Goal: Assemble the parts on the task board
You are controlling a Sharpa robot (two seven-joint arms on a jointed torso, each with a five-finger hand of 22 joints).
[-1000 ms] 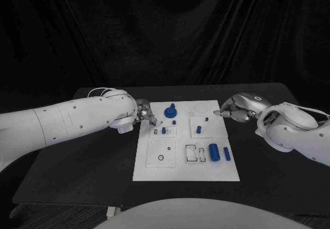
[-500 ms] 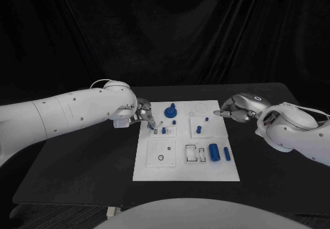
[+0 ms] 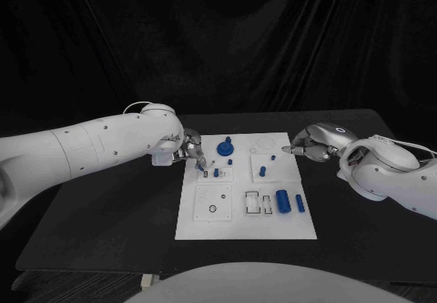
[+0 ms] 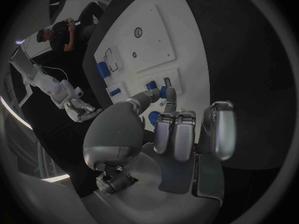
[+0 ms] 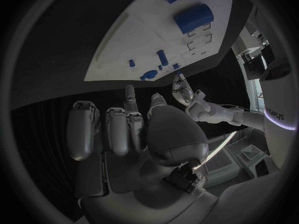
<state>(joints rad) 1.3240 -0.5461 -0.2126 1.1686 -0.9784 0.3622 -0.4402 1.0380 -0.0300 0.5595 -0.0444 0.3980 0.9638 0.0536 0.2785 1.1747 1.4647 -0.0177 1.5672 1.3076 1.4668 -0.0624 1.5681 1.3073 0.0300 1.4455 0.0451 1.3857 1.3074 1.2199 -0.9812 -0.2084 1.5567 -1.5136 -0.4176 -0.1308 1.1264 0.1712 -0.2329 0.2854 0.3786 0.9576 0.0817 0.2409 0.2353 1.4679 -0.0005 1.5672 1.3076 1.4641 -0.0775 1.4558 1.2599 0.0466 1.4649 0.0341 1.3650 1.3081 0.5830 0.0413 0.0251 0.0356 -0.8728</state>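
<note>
The left hand [image 3: 191,153] pinches a small blue peg [image 3: 200,166] just above the board's [image 3: 245,230] upper-left sockets; the right hand [image 3: 309,144], fingers curled on nothing, rests beside the far edge.

task board [image 3: 245,221] mid-table [image 3: 109,214] | left hand [image 3: 191,150] over board's far left edge, small part [image 3: 200,166] pinched at its fingertips | right hand [image 3: 312,143] just off board's far right corner | large cylinder [image 3: 283,201] near right side, thin peg [image 3: 300,202] just right of it
</note>
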